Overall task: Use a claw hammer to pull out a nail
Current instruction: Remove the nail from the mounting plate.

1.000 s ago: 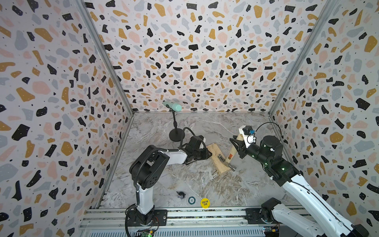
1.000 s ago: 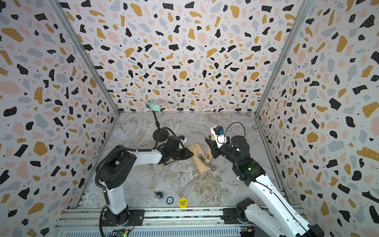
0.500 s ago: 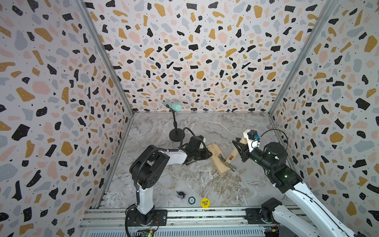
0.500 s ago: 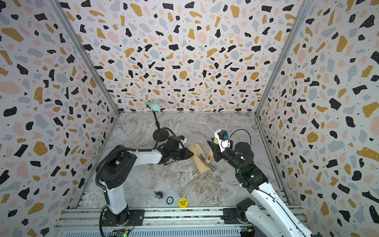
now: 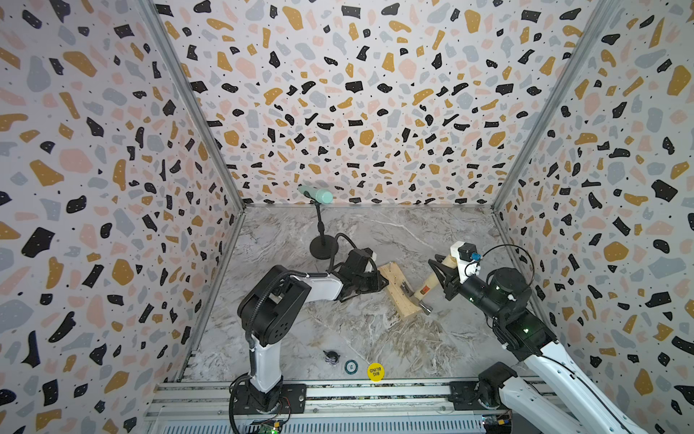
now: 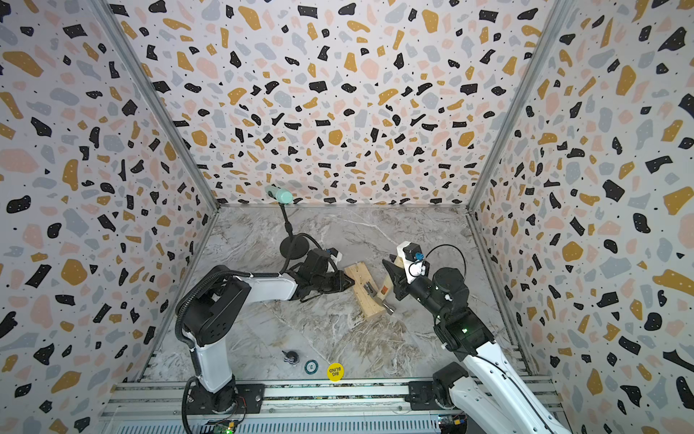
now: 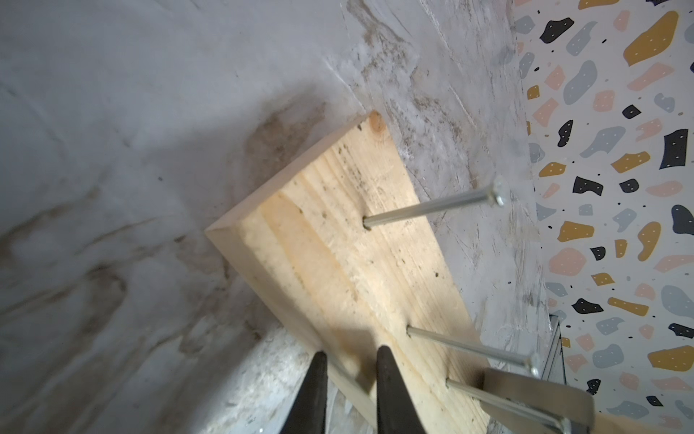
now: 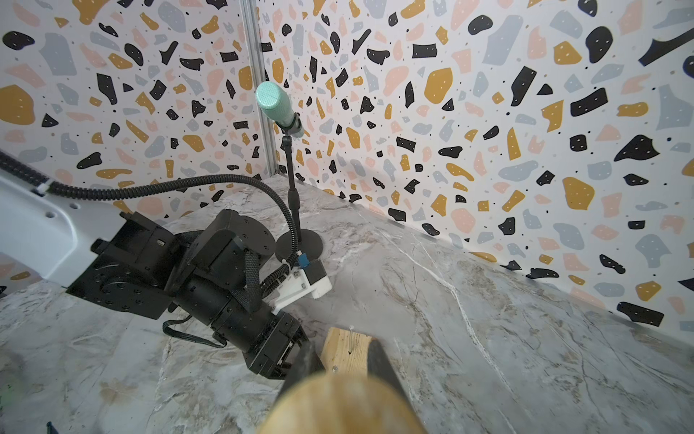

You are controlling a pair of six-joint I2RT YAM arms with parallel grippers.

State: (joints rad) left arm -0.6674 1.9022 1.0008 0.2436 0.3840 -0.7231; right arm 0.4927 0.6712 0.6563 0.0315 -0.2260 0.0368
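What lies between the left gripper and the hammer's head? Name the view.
The top of the wood block, with nails rising from it. The left gripper pinches its edge; the head of the claw hammer sits over it. Left wrist view.

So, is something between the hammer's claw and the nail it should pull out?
Nothing visible. In the left wrist view the claw hammer has its steel head right at the nail, no gap showing. The right gripper holds the handle; the left gripper pinches the wood block at its edge.
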